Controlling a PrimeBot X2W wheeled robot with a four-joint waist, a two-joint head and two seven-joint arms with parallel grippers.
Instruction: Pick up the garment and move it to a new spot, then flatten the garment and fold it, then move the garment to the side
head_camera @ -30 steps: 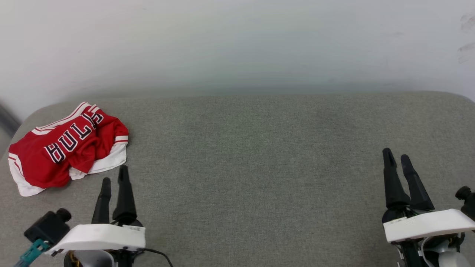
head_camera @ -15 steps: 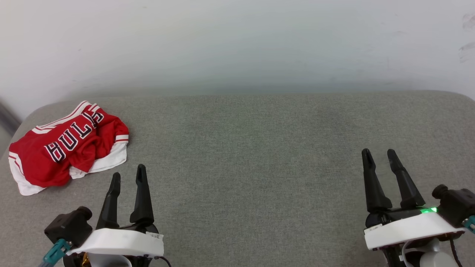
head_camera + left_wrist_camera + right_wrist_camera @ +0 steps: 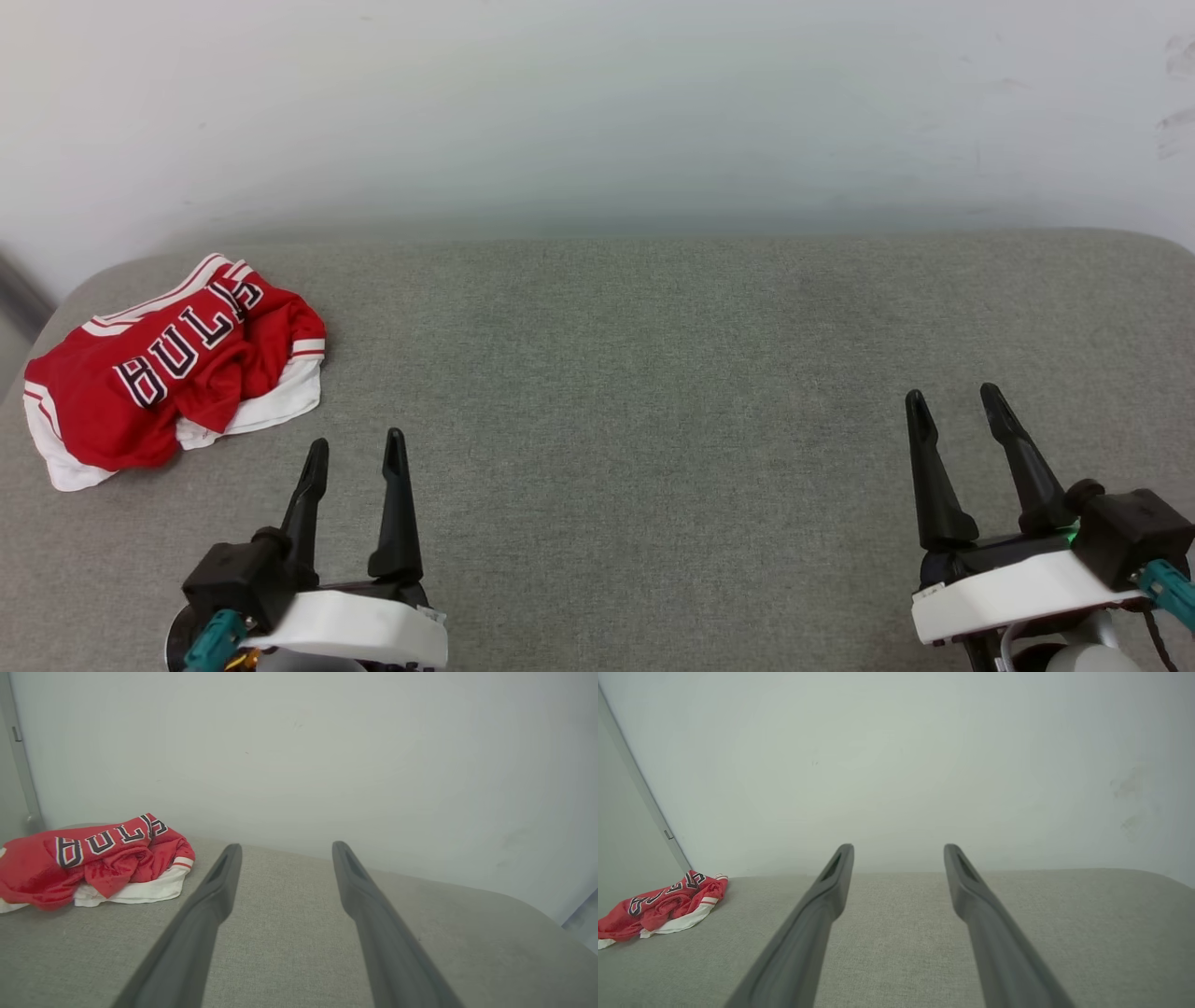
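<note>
The crumpled red jersey-style shirt with white sleeves and black "BULLS" lettering (image 3: 173, 359) sat bunched in a heap at the far left corner of the grey woven fabric surface (image 3: 635, 373), close to the rounded edge and just short of the pale wall (image 3: 597, 112). White trim spilled out beneath the red folds on its near side.

Down at the lower left, the left gripper (image 3: 358, 439) hung over the cloth with its two long dark fingers spread wide, holding nothing. It was near the shirt but apart from it, and a strip of plain grey fabric lay between them. From the left wrist view, the shirt (image 3: 93, 858) lay off to the left of the parted fingers of that gripper (image 3: 286, 845), not between them.

Over on the right, the right gripper (image 3: 952, 392) was equally wide and empty-handed, well apart from the shirt. Its own view placed the shirt (image 3: 658, 903) far off at the left, beside a slim grey strip (image 3: 644, 798) running up the wall. A small green light (image 3: 1069, 535) glowed at its base, beside the black wrist camera (image 3: 1134, 527). Faint smudges (image 3: 1172, 56) marked the wall's upper right.
</note>
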